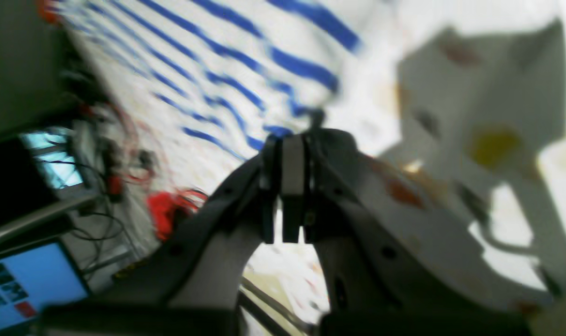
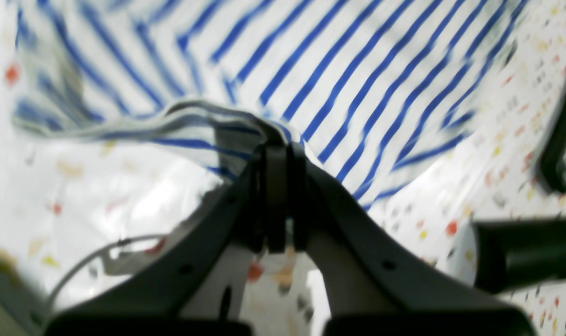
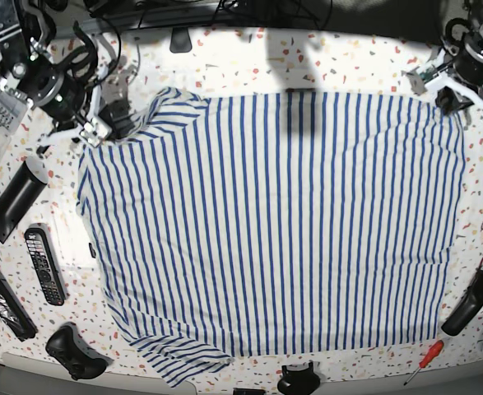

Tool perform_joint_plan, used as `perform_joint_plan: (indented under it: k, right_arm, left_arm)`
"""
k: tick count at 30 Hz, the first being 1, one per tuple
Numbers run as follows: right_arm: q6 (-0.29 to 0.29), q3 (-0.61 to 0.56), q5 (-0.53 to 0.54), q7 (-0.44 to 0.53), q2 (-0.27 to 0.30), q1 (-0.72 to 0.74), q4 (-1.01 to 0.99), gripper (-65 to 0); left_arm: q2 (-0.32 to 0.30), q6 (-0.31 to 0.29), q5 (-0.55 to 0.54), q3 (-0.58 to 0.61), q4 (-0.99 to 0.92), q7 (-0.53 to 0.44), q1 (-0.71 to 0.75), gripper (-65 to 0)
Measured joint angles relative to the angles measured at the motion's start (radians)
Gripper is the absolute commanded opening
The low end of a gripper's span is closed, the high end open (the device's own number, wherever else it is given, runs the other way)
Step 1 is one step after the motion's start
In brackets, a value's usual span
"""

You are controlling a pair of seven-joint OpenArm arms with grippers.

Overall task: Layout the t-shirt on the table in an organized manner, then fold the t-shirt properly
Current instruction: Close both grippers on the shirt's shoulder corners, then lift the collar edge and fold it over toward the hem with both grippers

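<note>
Right up against the lens in the left wrist view: left gripper point(image 1: 290, 140), jaws pressed together on a pinch of striped cloth at the very tip. Same story in the right wrist view, right gripper point(image 2: 276, 147) clamped shut on a bunched hem edge of the t-shirt point(image 3: 274, 222).

White cloth, thin blue stripes all over, short sleeves. Spread mostly flat and wide across the middle of the surface point(image 3: 249, 58), stripes running front to back in the base view. One sleeve poking out at the near edge on the base view's left, a bit crumpled. Slight ripple along the left side, otherwise pretty smooth.

Held at both far corners: right gripper at the far corner on the base view's left, near the sleeve and shoulder; left gripper at the far corner on the base view's right. Cloth stretched between the two along the far edge. Both wrist views quite blurry, so fine detail of the grip hard to make out beyond cloth between the jaws.

Scattered round the shirt on the speckled terrazzo: a remote control point(image 3: 44, 265) and a black controller point(image 3: 72, 350) off to the base view's left, a red-handled screwdriver point(image 3: 424, 360) near the front right corner.
</note>
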Motion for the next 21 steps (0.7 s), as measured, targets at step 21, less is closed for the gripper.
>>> perform_joint_plan:
  k: [21]
  right_arm:
    - [-0.004, 0.001, 0.107, -0.074, -0.196, 0.309, -0.147, -65.0]
  left_arm:
    - [0.037, 0.001, -0.604, 0.001, -0.004, 0.082, -0.268, -65.0]
